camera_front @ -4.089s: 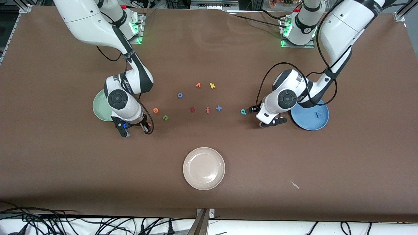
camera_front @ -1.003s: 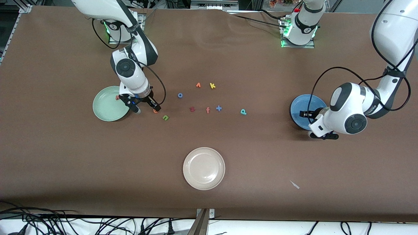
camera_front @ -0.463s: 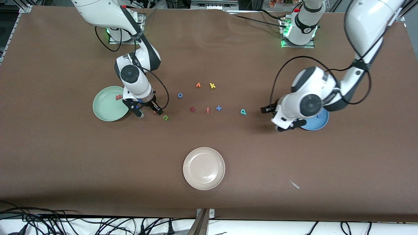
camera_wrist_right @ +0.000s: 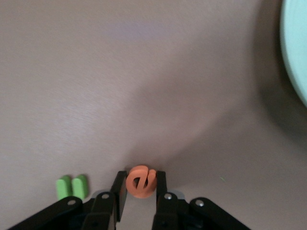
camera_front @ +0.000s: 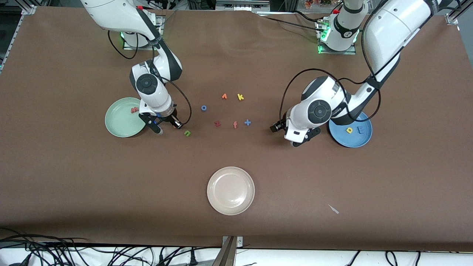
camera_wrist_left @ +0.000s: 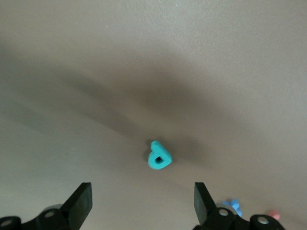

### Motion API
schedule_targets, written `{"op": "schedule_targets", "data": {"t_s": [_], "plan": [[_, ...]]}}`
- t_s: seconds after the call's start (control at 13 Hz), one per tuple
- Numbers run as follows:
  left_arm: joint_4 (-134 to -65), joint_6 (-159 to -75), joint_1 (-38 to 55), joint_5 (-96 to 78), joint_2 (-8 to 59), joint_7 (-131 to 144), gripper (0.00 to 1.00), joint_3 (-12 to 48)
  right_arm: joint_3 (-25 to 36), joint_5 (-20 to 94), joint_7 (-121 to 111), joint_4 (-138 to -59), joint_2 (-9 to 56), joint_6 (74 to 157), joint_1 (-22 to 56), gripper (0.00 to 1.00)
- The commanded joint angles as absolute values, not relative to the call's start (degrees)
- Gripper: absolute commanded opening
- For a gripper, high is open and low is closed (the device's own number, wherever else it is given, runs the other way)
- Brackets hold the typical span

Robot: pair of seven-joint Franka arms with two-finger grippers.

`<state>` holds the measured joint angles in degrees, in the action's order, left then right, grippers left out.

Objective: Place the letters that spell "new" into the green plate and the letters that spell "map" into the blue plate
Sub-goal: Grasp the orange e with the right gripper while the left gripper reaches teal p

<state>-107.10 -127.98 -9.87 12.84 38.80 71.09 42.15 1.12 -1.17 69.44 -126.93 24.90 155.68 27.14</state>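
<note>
My right gripper is shut on the orange e, low over the table beside the green plate. The salmon w lies in that plate. The green n sits on the table close to the right gripper. My left gripper hangs open over the teal p, which it hides in the front view. The blue plate holds the yellow a and the blue m.
A cream plate stands nearer the front camera at mid-table. Between the arms lie a blue o, an orange piece, a yellow k, a dark red z, an f and a blue plus.
The right gripper has closed on the orange e. The left arm has swung from over the blue plate to over the teal p, and the yellow a now lies in the blue plate.
</note>
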Motion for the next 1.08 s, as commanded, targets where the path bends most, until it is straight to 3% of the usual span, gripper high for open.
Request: {"op": "schedule_targets", "data": {"t_s": [0.0,0.31,0.39,0.69,0.93,1.0], "plan": [[-109.4,-132.4,-6.0,17.7,38.6,80.1,0.92,39.6,2.2,-0.4,68.7,-126.2,22.9,154.3,27.7,0.06],[-109.4,-135.3,-5.1,24.3,41.2,89.8,0.85,39.0,8.0,-1.1,58.2,-126.4,16.4,142.6,27.6,0.06],[-109.4,-135.3,-4.4,24.3,41.7,89.9,0.8,39.0,9.7,-1.1,54.3,-126.7,15.1,140.6,27.6,0.06],[-109.3,-135.5,-4.1,24.3,42.7,90.2,0.75,38.6,20.6,-0.8,36.4,-132.9,13.1,141.4,27.4,0.06],[-109.2,-135.5,-3.9,24.3,42.8,90.3,0.61,38.2,23.7,-0.5,31.6,-136.7,13.9,144.6,27.2,0.07],[-109.2,-135.5,-3.9,24.3,42.8,90.3,0.56,38.2,24.3,-0.5,30.5,-137.6,13.9,145.7,27.2,0.2]]}}
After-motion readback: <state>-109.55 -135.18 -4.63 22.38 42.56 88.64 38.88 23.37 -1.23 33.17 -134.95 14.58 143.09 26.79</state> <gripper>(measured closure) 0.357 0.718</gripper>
